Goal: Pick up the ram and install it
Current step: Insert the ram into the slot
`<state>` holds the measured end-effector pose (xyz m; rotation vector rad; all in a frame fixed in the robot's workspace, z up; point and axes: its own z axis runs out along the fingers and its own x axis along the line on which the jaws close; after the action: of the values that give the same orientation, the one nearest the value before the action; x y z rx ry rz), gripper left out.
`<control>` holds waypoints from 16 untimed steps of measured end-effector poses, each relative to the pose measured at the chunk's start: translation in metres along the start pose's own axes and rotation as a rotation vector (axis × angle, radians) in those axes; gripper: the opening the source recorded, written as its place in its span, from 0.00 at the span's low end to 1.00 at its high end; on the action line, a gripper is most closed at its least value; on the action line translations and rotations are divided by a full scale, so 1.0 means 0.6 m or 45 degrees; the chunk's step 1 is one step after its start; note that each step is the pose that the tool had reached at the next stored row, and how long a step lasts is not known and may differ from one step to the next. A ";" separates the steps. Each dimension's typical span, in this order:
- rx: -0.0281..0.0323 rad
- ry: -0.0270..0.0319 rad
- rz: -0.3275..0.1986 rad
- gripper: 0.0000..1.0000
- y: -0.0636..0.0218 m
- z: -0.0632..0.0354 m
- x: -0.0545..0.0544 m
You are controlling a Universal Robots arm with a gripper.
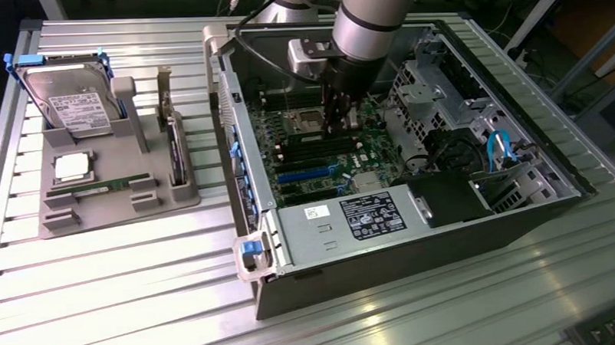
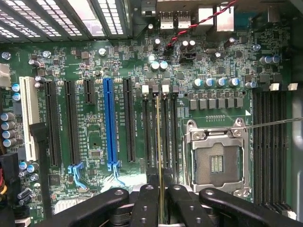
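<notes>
Here, tool (image 2: 161, 196) clamped on the ram (image 2: 160, 142) over memory slots (image 2: 173, 132) (power-supply label (image 1: 370, 214) illegible).

A table (image 1: 117, 279) of ribbed metal slats carries everything, its surface bright with reflected light. On the exterior view's left, a grey moulded holder (image 1: 58, 219) sits flat on the slats. Just beside it, towards the exterior view's right, an open computer case (image 1: 393, 271) lies on its side, with its open face turned upward.
</notes>
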<state>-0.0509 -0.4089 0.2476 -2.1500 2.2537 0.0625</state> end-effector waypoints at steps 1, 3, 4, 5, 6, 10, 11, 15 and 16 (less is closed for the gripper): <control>0.0000 0.0000 0.000 0.14 0.000 0.001 0.000; -0.0001 0.0002 0.000 0.14 0.000 0.003 0.002; -0.0001 0.0004 -0.001 0.14 0.000 0.003 0.002; -0.0002 0.0003 -0.001 0.14 0.000 0.003 0.002; -0.0001 0.0002 -0.001 0.14 0.000 0.004 0.002; -0.0007 0.0004 -0.012 0.14 0.000 0.004 0.002; -0.0008 0.0004 -0.019 0.14 0.000 0.004 0.002; -0.0004 0.0008 -0.034 0.14 0.000 0.004 0.002; -0.0004 0.0009 -0.034 0.14 0.000 0.004 0.002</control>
<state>-0.0509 -0.4101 0.2452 -2.1801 2.2250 0.0616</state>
